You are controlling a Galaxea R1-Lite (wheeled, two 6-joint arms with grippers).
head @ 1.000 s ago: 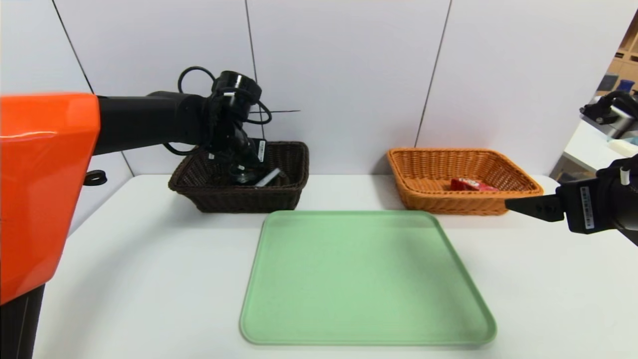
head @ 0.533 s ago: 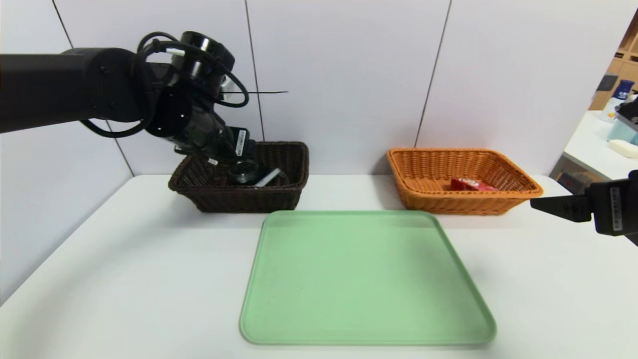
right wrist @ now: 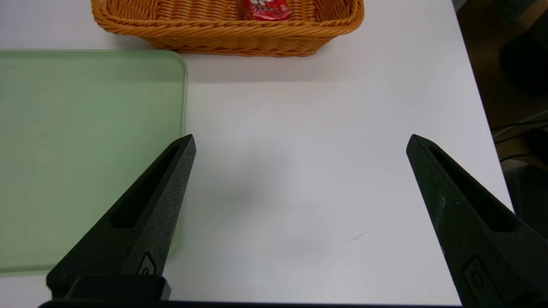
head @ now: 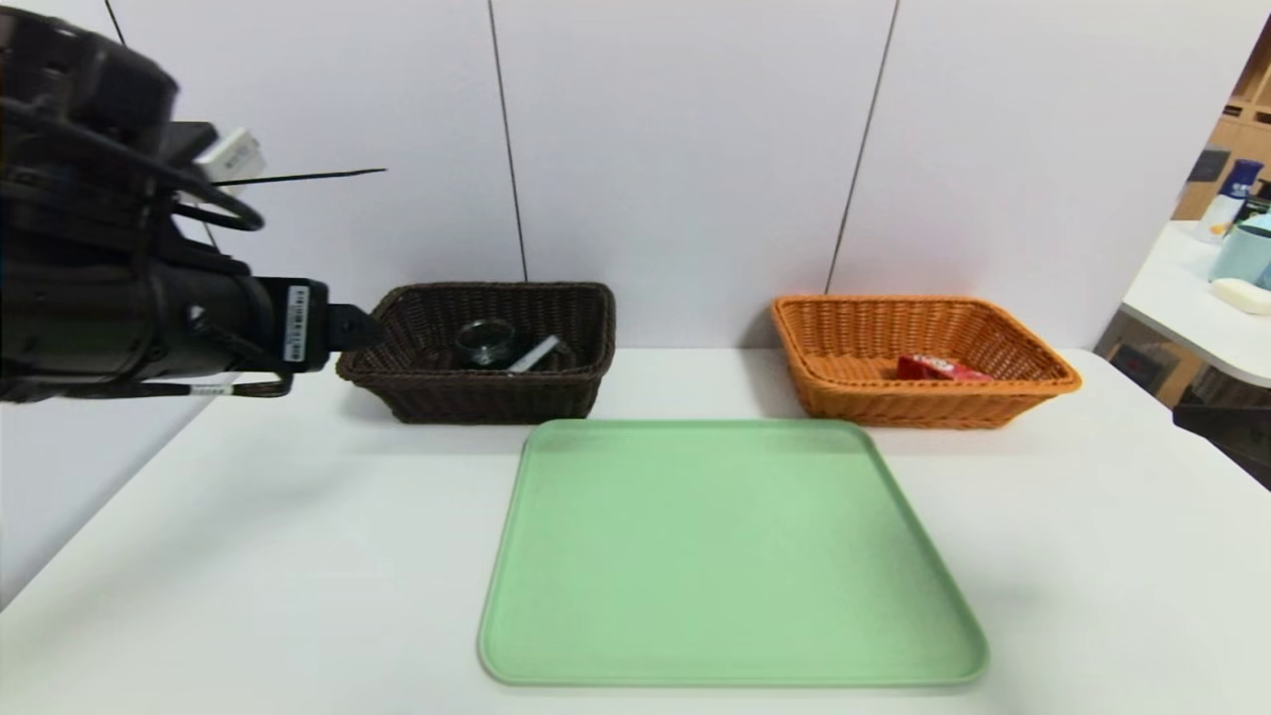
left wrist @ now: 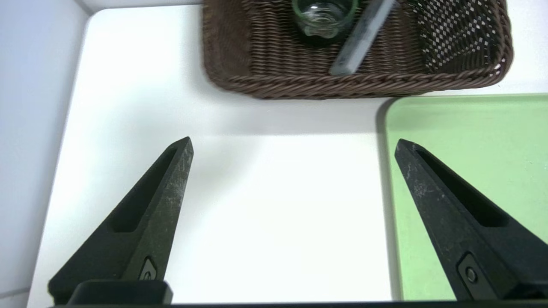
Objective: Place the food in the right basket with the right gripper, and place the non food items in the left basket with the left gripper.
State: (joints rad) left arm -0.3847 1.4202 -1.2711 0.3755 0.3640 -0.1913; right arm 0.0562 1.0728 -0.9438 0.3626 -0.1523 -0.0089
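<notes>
The dark brown left basket (head: 487, 397) holds a small glass jar (head: 485, 341) and a grey bar (head: 536, 353); the left wrist view shows the same basket (left wrist: 325, 83), jar (left wrist: 323, 17) and bar (left wrist: 359, 38). In the orange right basket (head: 914, 402) lies a red food packet (head: 938, 367), which also shows in the right wrist view (right wrist: 265, 8). My left gripper (head: 355, 328) hangs left of the brown basket, open and empty (left wrist: 293, 143). My right gripper (right wrist: 300, 139) is open and empty over the bare table, right of the tray and in front of the orange basket (right wrist: 227, 34).
A green tray (head: 725, 551) with nothing on it lies at the middle of the white table (head: 248, 556), in front of both baskets. A white wall stands right behind the baskets. Another table with bottles (head: 1231, 199) is at the far right.
My left arm has drawn back from over the brown basket to its left and its jaws have widened. My right gripper has slid off to the right edge of the head view.
</notes>
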